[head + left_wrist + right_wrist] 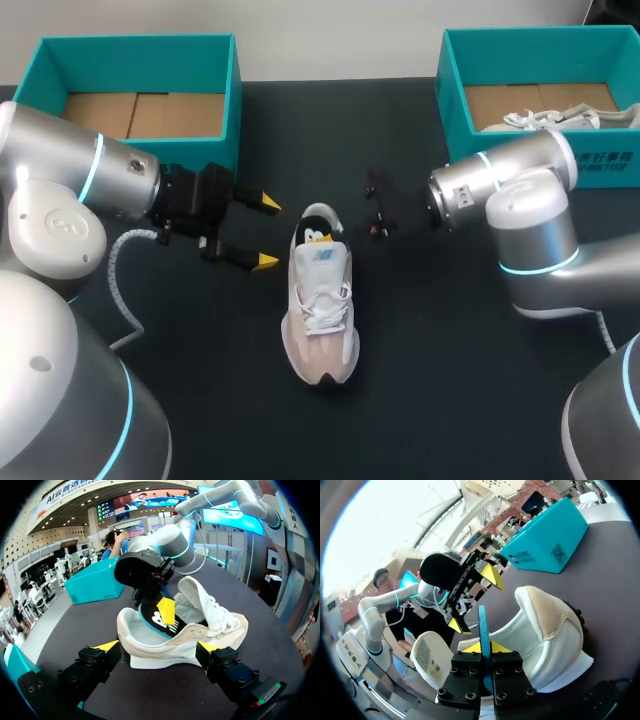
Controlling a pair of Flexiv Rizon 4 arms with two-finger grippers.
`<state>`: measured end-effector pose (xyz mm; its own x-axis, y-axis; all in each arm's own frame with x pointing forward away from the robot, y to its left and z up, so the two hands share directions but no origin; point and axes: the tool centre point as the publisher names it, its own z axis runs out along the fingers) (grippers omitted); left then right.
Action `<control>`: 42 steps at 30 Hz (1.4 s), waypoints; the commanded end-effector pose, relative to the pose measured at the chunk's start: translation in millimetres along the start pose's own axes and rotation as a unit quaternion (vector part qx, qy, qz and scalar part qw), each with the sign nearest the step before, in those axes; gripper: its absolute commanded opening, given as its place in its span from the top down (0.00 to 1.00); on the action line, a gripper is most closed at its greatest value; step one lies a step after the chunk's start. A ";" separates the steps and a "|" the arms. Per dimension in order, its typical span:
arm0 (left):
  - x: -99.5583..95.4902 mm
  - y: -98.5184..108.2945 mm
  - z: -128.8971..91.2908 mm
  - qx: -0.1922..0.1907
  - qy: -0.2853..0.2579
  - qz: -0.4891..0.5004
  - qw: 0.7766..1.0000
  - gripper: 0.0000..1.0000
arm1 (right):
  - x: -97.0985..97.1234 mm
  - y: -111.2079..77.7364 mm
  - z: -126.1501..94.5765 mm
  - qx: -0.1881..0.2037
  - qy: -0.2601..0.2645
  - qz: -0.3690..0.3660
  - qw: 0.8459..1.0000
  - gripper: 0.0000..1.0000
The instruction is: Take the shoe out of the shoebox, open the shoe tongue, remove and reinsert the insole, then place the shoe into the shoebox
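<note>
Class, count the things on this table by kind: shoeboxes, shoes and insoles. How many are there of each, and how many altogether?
Shoeboxes: 2, the left shoebox and the right shoebox.
Shoes: 2, a shoe on the table and a second shoe in the right shoebox.
Insoles: 1, the insole in the right gripper.
Total: 5.

We note: white sneaker (321,310) with beige sides, white collar lining; insole (483,625) black, blue-edged; shoeboxes (236,90) (452,95) teal, brown inside; table (450,380) black; left gripper (267,232) tips yellow.
</note>
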<state>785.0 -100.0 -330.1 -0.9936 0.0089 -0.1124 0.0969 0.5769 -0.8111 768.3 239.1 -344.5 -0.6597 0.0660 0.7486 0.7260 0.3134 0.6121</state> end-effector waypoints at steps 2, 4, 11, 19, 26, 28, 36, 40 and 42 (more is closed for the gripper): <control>0.4 -0.2 0.6 -0.002 0.000 0.000 1.000 0.00 | -0.6 -10.0 6.0 0.002 0.000 0.010 1.000 1.00; 0.4 -0.2 0.6 -0.002 0.000 0.000 1.000 0.00 | -0.6 -10.6 6.4 0.003 0.001 0.013 1.000 1.00; 0.4 -0.2 0.6 -0.002 0.000 0.000 1.000 0.00 | 0.4 -4.1 5.3 0.003 -0.005 0.004 1.000 0.69; 0.4 -0.2 0.6 -0.002 0.000 0.000 1.000 0.00 | 9.2 8.2 3.7 0.007 -0.015 -0.013 1.000 0.60; 0.4 -0.2 0.6 -0.002 0.000 0.000 1.000 0.00 | 15.4 22.9 3.1 0.015 -0.022 -0.033 0.999 0.56; 0.4 -0.2 0.6 -0.002 0.000 0.000 1.000 0.00 | 16.2 28.3 2.2 0.019 -0.024 -0.041 0.999 0.56; 0.4 -0.2 0.6 -0.002 0.000 0.000 1.000 0.00 | 20.1 55.4 3.7 0.030 -0.026 -0.076 0.996 0.55; 0.4 -0.2 0.6 -0.002 0.000 0.000 1.000 0.00 | 20.9 69.8 5.2 0.038 -0.025 -0.092 0.995 0.54; 0.4 -0.2 0.6 -0.002 0.000 0.000 1.000 0.00 | 24.1 78.2 4.4 0.041 -0.029 -0.104 0.993 0.54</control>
<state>785.0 -100.0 -330.0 -0.9936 0.0089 -0.1125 0.0970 0.5768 -0.8111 799.9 263.2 -286.5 -0.8010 0.0488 0.5967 0.5683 0.3754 0.7322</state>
